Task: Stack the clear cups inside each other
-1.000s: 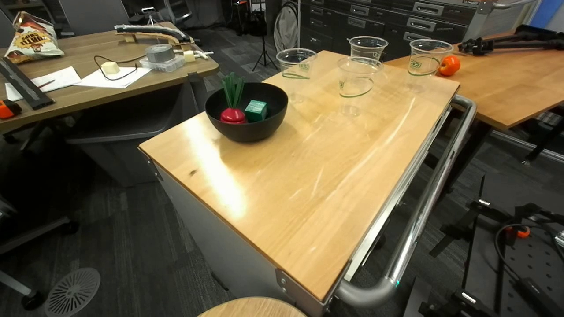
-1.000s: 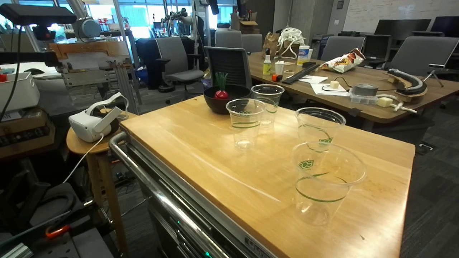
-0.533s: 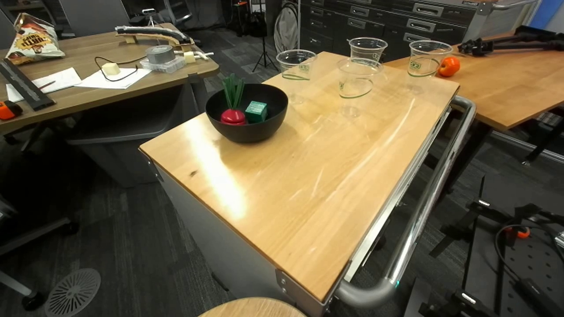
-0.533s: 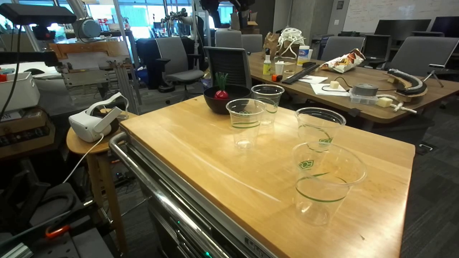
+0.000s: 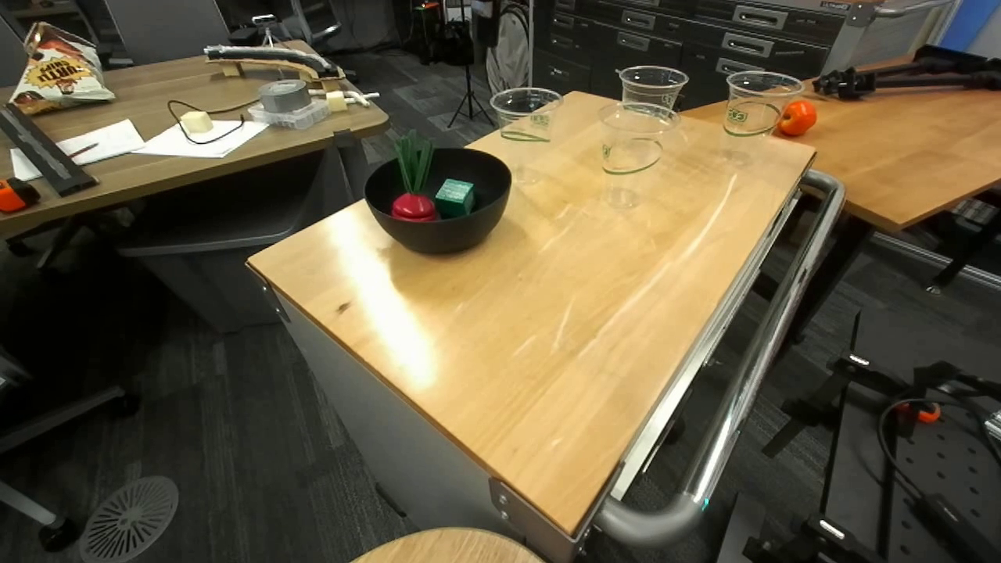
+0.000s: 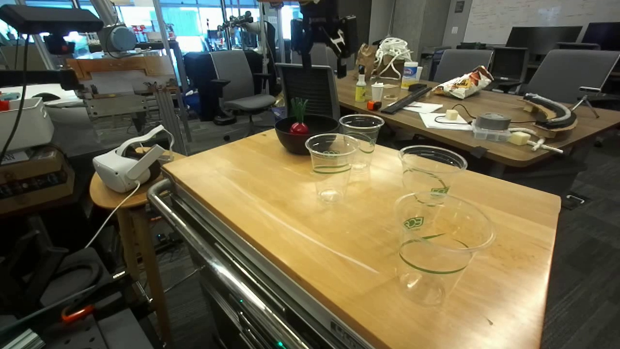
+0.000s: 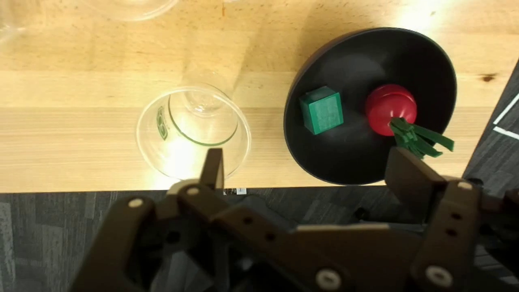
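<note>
Four clear cups [image 6: 332, 167], all upright, stand apart from one another on the wooden counter [image 6: 339, 232]! One sits just beside the black bowl [image 7: 357, 158], its bulkiest neighbour, which holds a red radish-like toy [image 7: 391, 107] and a green block [image 7: 325, 113]. Up above hangs the hand [image 6: 324, 67], jaws spread wide. Farther out, an orange-red round thing [image 5: 798, 117] lies beyond the counter's edge, and in an exterior view there's a white headset [image 6: 118, 172] on a stool [image 6: 109, 199].

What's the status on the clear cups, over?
Gripper open, nothing held. Four clear cups upright, standing apart, none nested. Black bowl beside one, may crowd the approach.
</note>
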Controlling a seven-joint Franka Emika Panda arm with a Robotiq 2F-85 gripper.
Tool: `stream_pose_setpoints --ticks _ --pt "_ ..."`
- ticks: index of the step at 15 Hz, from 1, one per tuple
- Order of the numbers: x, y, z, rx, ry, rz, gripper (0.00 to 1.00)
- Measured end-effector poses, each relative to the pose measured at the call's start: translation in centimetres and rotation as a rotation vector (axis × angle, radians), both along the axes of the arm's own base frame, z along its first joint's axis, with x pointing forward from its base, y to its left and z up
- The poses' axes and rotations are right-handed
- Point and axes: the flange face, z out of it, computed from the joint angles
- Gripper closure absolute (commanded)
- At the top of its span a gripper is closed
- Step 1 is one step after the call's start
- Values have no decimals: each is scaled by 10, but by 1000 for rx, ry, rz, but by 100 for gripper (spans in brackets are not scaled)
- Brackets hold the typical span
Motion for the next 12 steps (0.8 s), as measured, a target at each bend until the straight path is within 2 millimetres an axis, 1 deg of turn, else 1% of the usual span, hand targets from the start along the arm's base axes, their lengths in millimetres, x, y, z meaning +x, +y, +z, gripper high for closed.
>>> stream_pose_setpoints --ticks 3,6,9,12 --pt "21 -13 -21 16 40 -30 0" --pt "38 -20 -39 59 82 -60 0" --pt "52 -27 -56 86 129 -93 0" --pt "62 -39 -76 86 161 -136 0"
